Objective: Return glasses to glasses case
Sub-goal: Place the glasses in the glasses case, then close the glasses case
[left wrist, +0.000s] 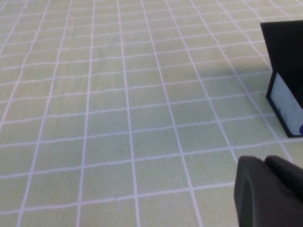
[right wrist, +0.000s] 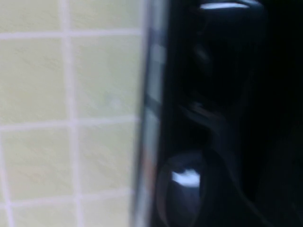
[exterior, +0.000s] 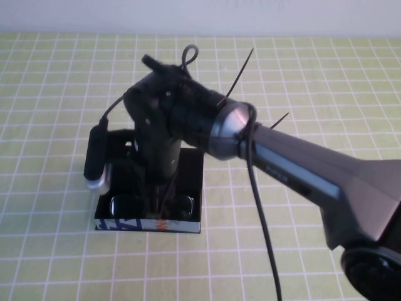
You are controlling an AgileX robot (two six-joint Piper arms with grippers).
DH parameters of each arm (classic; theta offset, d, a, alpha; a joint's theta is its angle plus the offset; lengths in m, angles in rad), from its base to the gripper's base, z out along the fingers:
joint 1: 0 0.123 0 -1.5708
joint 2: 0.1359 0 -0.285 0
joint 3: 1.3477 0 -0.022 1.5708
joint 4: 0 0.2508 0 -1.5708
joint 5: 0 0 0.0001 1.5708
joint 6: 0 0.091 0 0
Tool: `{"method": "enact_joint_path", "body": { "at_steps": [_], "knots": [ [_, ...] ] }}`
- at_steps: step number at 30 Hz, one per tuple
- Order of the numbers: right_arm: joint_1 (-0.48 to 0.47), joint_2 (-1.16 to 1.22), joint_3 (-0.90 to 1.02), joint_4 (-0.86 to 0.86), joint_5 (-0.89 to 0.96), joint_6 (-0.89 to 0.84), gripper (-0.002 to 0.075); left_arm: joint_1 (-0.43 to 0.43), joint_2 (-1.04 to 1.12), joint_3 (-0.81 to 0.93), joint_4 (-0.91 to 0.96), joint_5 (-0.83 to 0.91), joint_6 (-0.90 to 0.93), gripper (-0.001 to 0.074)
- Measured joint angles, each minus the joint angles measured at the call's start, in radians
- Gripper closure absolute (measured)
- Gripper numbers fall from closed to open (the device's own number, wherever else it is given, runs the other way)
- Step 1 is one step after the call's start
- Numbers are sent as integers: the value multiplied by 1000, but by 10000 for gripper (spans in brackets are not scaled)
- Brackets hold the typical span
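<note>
The glasses case lies open in the middle of the table in the high view, its white printed front side toward me. The black glasses lie inside it, both dark lenses showing near the front wall. My right gripper reaches straight down into the case, between the two lenses. In the right wrist view the glasses and the case's front wall fill the right half of the picture, very close. My left gripper is shut and empty, low over the tablecloth, with the case off to one side of it.
A green tablecloth with a white grid covers the table. The right arm's cable hangs across the front right. The wrist camera sticks out beside the case's left edge.
</note>
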Motion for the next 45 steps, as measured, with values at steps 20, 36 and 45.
{"method": "enact_joint_path", "body": {
  "at_steps": [20, 36, 45],
  "knots": [
    [-171, -140, -2, -1, 11, 134, 735, 0, 0, 0, 0, 0, 0, 737],
    [-350, -141, -2, 308, 15, 158, 737, 0, 0, 0, -228, -255, -174, 737],
    [-442, -141, -2, 442, 15, 160, 737, 0, 63, -57, -431, -127, -233, 737]
  ]
}}
